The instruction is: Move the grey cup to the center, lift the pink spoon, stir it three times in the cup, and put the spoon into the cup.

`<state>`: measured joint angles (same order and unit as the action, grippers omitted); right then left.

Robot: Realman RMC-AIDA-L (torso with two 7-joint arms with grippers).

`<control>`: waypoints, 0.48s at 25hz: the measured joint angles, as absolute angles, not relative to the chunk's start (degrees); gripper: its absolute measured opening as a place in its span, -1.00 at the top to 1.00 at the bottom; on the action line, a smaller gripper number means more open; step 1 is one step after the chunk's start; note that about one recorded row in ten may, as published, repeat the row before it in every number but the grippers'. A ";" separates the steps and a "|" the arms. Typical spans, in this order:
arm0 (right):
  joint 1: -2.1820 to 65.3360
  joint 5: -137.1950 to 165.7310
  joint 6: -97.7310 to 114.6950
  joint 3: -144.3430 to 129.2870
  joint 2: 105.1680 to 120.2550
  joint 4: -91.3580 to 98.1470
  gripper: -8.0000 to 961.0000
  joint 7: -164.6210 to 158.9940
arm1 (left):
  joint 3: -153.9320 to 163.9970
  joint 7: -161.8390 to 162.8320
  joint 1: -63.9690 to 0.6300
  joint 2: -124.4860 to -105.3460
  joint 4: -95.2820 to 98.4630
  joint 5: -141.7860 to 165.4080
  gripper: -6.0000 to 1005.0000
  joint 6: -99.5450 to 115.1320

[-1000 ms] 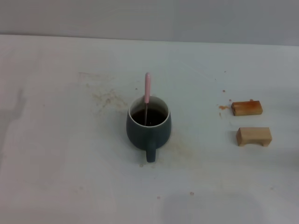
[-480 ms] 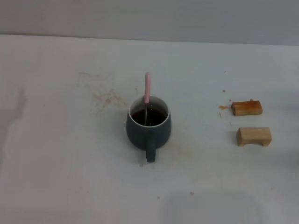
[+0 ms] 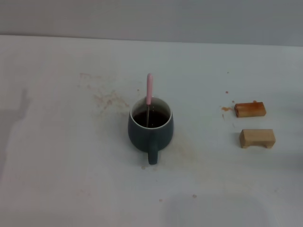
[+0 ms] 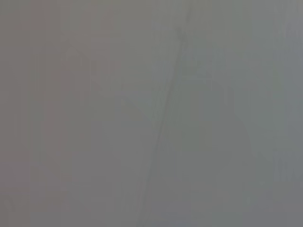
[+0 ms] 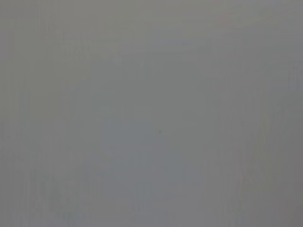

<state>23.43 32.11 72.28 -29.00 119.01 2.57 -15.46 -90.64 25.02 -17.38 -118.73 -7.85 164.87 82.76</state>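
Nothing among the objects has shifted across the earlier head pictures; only the faint shadow at the left edge of the tabletop [image 3: 57,189] has changed shape, which suggests an arm moving out of sight there. EARLIER comparison ends with that.

Item 1, nearest: bare white tabletop, lightly speckled with small brown spots.

Item 2, centre: the grey cup [image 3: 150,135], upright, loop handle turned toward the robot, white inner wall showing, dark brown liquid inside. It stands roughly mid-tabletop.

Item 3, inside item 2: the pink spoon [image 3: 149,90], bowl end sunk in the liquid, shaft leaning on the far inner rim, pale pink handle rising above the rim and free of any grip.

Item 4, to the right, well apart from the cup: two wooden blocks, the nearer one [image 3: 256,138] plain tan, the farther one [image 3: 250,109] stained reddish brown, with a few stain marks on the tabletop just beside it.

Item 5, beyond the cup on the left: a patch of faint brownish smears [image 3: 106,98].

Task status, as judged: cup centred, spoon resting in cup; every stage appears complete, and nothing seems left except parking the arms.

Left pincer and right pincer: neither appears in the head view, and both wrist views show only featureless grey. Whether their fingers stand apart or together cannot be told; neither touches or holds anything visible.
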 joint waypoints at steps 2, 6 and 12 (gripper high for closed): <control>23.76 32.09 72.28 -29.00 119.00 2.64 0.09 -15.46 | -90.35 24.85 -17.51 -118.74 -7.97 164.88 -0.63 82.83; 24.11 32.08 72.28 -28.86 119.00 2.51 0.09 -15.53 | -90.35 24.86 -17.53 -118.74 -7.90 164.88 -0.63 82.77; 24.49 32.07 71.10 -28.41 118.99 2.49 0.09 -15.65 | -90.35 24.85 -17.61 -118.74 -7.68 164.65 -0.63 82.58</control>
